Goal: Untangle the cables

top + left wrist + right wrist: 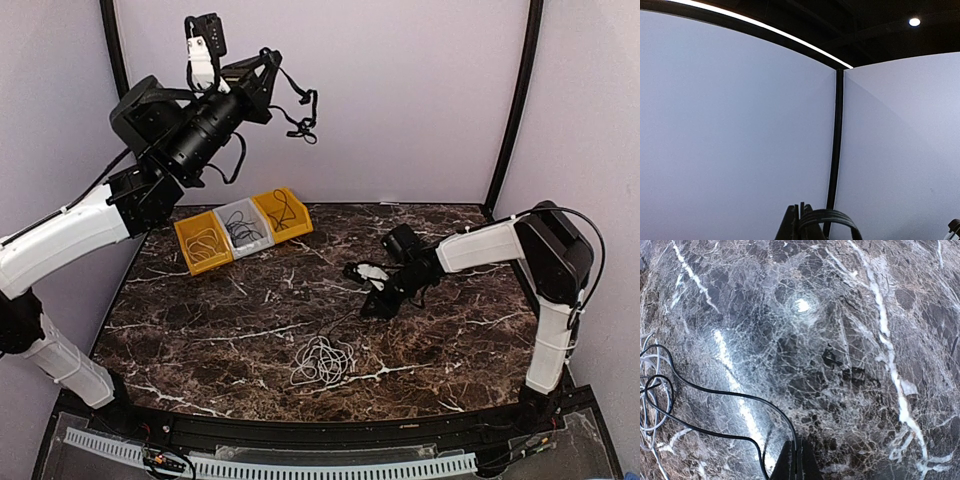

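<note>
Pinching a black cable [740, 397], R gripper [795, 462] sits shut, low on the table [200, 330]. That cable runs to the tangle [322, 362] near the front edge. L gripper [268, 62] is up high, shut on another cable [305, 115], which dangles. Bins [243, 227] at back-left hold more cables.

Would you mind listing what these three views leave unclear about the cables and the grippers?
- Top view: the right gripper, its fingertips hidden under its own dark body.
- Right wrist view: most of the tangle, cut off by the left edge.
- Left wrist view: the left gripper and its black cable, cut off by the bottom edge.
- Top view: the cords in the bins, too small to count.
</note>
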`<state>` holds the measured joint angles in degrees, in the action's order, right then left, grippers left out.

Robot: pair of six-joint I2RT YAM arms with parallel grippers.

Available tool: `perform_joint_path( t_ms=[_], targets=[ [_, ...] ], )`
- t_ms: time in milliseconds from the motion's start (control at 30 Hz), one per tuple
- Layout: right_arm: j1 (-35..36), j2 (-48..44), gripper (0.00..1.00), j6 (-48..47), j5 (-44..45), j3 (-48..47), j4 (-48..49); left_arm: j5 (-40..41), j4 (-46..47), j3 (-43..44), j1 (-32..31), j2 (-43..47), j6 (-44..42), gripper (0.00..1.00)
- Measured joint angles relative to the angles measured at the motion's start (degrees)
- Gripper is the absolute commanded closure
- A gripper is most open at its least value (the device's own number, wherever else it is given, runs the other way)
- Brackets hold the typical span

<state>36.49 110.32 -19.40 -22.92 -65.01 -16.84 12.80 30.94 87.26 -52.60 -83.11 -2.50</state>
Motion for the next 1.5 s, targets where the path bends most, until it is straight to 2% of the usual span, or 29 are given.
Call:
perform_joint_path(
  t_ms=[200,300,433,633,800,1067,1500],
  targets=[
    [-0.46,-1.77,0.57,-1.27,0.17,-0.11,-2.95,-2.08,-5.11,-1.03,1.49,-3.85,4.46,1.00],
    [-0.98,-4.66,0.44,-2.54,0.74,-0.81,-6.80,-3.08,-8.37,-1.95,2.03,-6.88,6.51,1.00],
    [-1.57,-11.30,0.36,-3.87,2.12,-1.29,-10.38,-4.39,-11.65,-2.73,2.86,-10.03,8.94,1.00],
    [-3.13,-24.61,0.30,-5.55,3.34,0.63,-10.99,-5.38,-12.63,-2.73,4.26,-12.98,10.75,1.00],
    [-4.39,-35.67,0.23,-6.25,4.68,10.21,-6.86,-6.19,-12.59,-2.45,6.95,-16.50,11.74,1.00],
    [-10.38,-37.24,0.23,-6.03,2.99,16.81,-4.59,-7.74,-12.57,1.16,12.41,-23.34,13.03,1.00],
    [-11.98,-36.92,0.23,-6.27,1.70,17.33,-2.38,-9.81,-12.17,14.16,18.84,-33.64,14.40,1.00]
  ],
)
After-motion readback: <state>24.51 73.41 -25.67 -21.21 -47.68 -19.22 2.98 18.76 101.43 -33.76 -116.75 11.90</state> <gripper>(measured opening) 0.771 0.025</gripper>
